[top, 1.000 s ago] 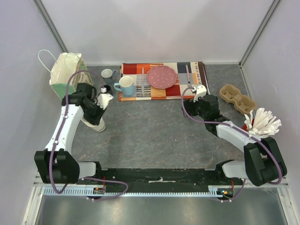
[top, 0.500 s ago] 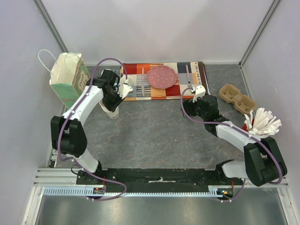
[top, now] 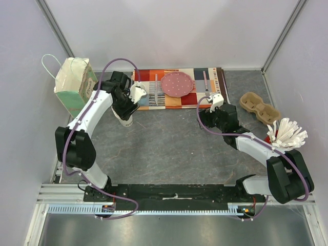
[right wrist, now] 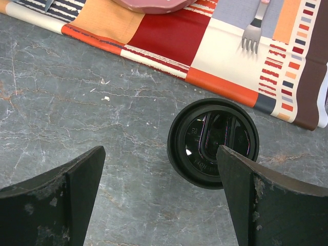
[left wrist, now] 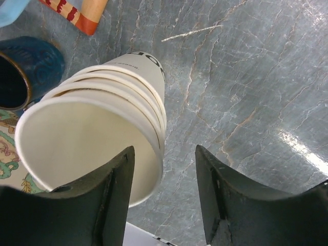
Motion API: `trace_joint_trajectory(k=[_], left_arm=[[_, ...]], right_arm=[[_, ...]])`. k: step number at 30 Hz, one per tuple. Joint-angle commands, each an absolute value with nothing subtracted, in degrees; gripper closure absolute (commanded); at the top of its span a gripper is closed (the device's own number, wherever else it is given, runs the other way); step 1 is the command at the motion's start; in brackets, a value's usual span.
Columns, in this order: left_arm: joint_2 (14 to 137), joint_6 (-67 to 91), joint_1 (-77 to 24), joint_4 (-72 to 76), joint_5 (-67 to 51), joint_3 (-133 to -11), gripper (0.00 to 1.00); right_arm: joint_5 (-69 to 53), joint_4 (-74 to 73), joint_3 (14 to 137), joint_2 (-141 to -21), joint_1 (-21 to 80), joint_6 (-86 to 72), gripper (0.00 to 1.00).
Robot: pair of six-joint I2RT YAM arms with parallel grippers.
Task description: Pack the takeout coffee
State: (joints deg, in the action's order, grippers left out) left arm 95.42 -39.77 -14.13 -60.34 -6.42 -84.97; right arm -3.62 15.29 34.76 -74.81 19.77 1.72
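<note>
1 elbow-bent left arm; left gripper spread above stacked cups

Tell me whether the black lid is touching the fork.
Apart. In the right wrist view the fork lies on the placemat and the black lid sits on the grey table, with mat showing between them.

Cups cream-white w/ dark print, lid glossy black, tabletop grey marbled with white veins, placemat red/orange/cream patchwork with stripes, plate pink speckled, mug navy, carrier kraft brown, bag cream over mint green.
</note>
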Motion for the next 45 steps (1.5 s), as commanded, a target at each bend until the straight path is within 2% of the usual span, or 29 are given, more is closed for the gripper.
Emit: trace_joint_trajectory(k=[1,5,11,19,23,25,26,29,39,45], left_arm=[[90.9,-41.1,-14.3,-62.2,-8.3,-89.1,0.43],[89.6,-41.3,-14.2,-63.3,-9.5,-88.9,0.54],[91.2,-40.8,-14.3,-63.5,-6.7,-89.1,0.64],[93.0,-40.7,-14.2,-61.8,-4.5,-89.3,0.64],[93.4,-41.0,-14.3,-61.6,-4.6,-89.3,0.69],[93.7,-41.0,-14.3,-61.4,-4.7,-89.2,0.75],[93.6,-41.1,-14.2,-61.4,-4.7,-89.4,0.84],[93.3,-40.7,-14.2,-61.8,-4.7,-89.7,0.98],[89.4,-39.8,-14.3,-62.4,-3.7,-90.5,0.98],[86.8,-38.4,-14.3,-62.2,-3.3,-90.9,0.98]], right_arm=[[-3.3,15.6,36.9,-75.1,20.4,2.5,0.02],[-3.0,15.6,36.7,-75.2,20.6,2.7,0.02],[-3.0,15.5,36.9,-75.6,20.7,3.0,0.02],[-2.5,15.1,36.7,-75.2,20.9,3.3,0.02],[-2.2,15.0,36.7,-75.2,21.0,3.5,0.02],[-2.1,14.9,36.6,-75.1,21.1,3.5,0.02],[-2.1,14.9,36.7,-75.1,21.3,3.5,0.02],[-2.2,14.8,36.6,-75.0,21.3,3.6,0.02],[-3.0,14.0,37.6,-75.1,22.1,2.8,0.02],[-5.8,17.3,40.2,-74.4,25.0,-3.9,0.02]])
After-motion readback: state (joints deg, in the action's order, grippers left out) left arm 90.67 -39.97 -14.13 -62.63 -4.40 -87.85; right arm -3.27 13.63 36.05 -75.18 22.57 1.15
